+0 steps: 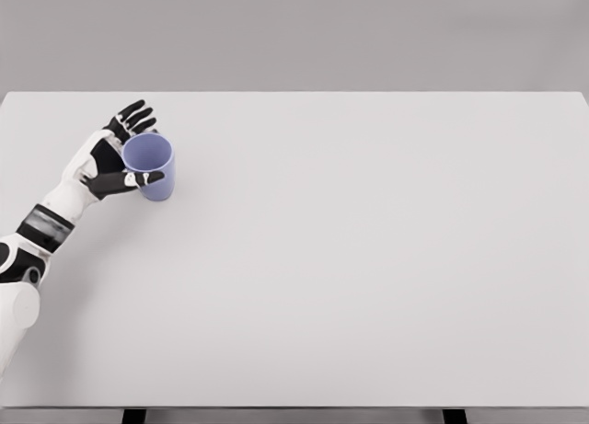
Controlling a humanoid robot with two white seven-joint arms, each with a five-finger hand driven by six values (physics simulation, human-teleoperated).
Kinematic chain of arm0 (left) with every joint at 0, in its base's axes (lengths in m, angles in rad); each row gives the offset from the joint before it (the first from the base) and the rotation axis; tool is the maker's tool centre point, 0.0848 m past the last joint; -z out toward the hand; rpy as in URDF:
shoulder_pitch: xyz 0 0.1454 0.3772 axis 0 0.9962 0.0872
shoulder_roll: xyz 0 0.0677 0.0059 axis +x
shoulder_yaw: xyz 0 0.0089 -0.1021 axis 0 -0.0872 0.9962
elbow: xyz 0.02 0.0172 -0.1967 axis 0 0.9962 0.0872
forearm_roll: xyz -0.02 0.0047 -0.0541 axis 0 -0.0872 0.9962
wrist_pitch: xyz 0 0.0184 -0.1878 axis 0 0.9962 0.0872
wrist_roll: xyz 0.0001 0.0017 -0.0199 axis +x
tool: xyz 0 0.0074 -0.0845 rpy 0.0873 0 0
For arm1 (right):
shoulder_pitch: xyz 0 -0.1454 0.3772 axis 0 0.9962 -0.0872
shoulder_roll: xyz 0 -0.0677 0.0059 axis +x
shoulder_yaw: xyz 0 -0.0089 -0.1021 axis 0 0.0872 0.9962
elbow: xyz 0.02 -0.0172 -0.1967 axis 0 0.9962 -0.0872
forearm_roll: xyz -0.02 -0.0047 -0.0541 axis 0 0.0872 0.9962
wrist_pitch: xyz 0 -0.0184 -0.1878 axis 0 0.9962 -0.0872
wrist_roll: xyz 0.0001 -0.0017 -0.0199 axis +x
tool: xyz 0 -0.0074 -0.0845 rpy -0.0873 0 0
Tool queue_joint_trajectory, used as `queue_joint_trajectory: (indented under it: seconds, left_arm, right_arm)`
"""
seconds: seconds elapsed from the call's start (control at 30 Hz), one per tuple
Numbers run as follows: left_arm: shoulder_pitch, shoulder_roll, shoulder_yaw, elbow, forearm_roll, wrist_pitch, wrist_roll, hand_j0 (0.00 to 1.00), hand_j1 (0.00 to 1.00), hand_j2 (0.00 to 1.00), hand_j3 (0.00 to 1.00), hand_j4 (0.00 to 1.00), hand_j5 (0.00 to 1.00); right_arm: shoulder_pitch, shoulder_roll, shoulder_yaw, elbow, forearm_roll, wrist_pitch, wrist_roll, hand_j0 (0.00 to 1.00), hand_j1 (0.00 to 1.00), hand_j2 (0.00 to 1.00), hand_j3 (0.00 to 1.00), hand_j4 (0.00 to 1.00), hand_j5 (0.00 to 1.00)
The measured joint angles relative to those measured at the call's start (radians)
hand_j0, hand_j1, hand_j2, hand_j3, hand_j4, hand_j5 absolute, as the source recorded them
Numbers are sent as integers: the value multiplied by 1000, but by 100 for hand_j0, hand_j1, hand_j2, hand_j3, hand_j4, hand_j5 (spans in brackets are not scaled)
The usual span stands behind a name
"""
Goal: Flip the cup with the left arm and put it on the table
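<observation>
Table (368, 258), white and wide, fills the head view. Toward ten o'clock the left hand (112, 159) wraps a blue cup (152, 166), thumb across its front and fingers behind the rim. That cup stands upright on the tabletop, mouth upward.

One blue cup (149, 166); one robot hand (112, 159); one white table (368, 258).

Lavender-blue cup (150, 166), white-and-black left hand (112, 157), pale grey table (368, 258).
</observation>
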Motion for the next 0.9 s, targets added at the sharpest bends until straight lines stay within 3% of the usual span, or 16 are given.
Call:
queue_joint_trajectory:
  seconds: [0.53, 0.9]
  left_arm:
    - [0, 37, 28, -65, -1, 8, 0, 100, 100, 100, 100, 100, 100]
    - [37, 99, 48, -182, -1, 10, 0, 100, 100, 100, 100, 100, 100]
  right_arm:
    - [0, 0, 0, 0, 0, 0, 0, 100, 100, 100, 100, 100, 100]
    - [0, 0, 0, 0, 0, 0, 0, 100, 100, 100, 100, 100, 100]
